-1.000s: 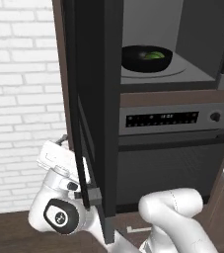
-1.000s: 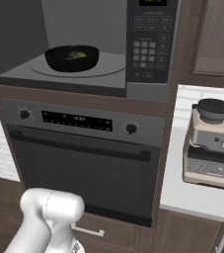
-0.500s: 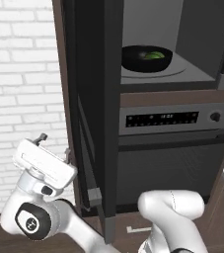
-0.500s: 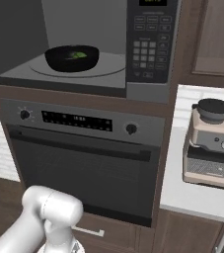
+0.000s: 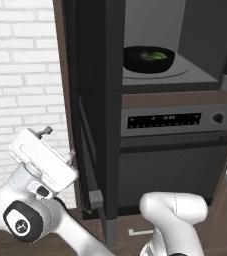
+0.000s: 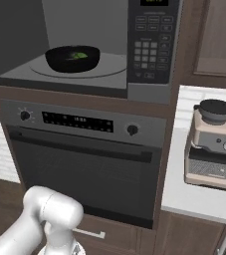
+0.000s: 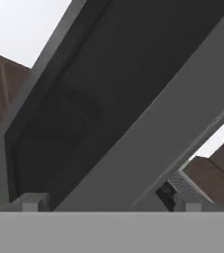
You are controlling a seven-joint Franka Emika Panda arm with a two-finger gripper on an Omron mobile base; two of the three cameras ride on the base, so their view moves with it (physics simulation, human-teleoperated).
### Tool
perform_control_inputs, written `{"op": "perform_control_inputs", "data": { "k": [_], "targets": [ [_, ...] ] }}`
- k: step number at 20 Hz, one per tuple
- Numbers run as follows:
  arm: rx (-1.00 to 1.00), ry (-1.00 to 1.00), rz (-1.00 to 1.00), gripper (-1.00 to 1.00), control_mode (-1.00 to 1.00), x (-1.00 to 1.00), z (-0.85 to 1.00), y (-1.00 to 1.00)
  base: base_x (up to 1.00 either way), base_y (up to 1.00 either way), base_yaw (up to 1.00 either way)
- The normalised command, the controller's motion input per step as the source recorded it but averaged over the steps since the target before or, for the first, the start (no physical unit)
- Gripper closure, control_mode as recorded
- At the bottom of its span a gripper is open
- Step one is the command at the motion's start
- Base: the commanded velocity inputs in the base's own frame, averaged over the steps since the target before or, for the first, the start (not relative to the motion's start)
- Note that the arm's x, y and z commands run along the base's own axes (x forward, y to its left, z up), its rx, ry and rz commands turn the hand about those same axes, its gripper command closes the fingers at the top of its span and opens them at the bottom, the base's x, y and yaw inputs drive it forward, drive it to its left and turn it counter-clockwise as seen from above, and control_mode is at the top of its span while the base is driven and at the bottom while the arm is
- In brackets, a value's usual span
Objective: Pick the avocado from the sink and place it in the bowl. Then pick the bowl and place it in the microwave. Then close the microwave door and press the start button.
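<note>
The avocado [image 6: 79, 55] is seen lying in the bowl [image 6: 72, 59], which is set inside the microwave [image 6: 109, 74] above the oven [image 6: 84, 164]. The microwave door [image 5: 92, 100] is swung open at the left. The gripper [image 7: 106, 200] is held spread wide, clear of the door's dark window.
</note>
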Motion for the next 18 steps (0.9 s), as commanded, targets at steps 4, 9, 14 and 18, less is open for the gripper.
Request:
{"op": "perform_control_inputs", "data": {
  "k": [4,9,14,18],
  "targets": [
    [0.19,-0.07,-0.01,-1.00,-1.00,-0.37,0.35,-0.51,0.00,0.00,0.00],
    [0.21,-0.10,0.00,-1.00,-1.00,-0.41,0.22,-0.75,0.00,0.00,0.00],
    [0.23,-0.10,0.01,-1.00,-1.00,-0.39,0.19,-0.92,0.00,0.00,0.00],
    [0.25,-0.05,0.06,-1.00,-1.00,-0.28,0.30,-0.97,0.00,0.00,0.00]
  ]
}}
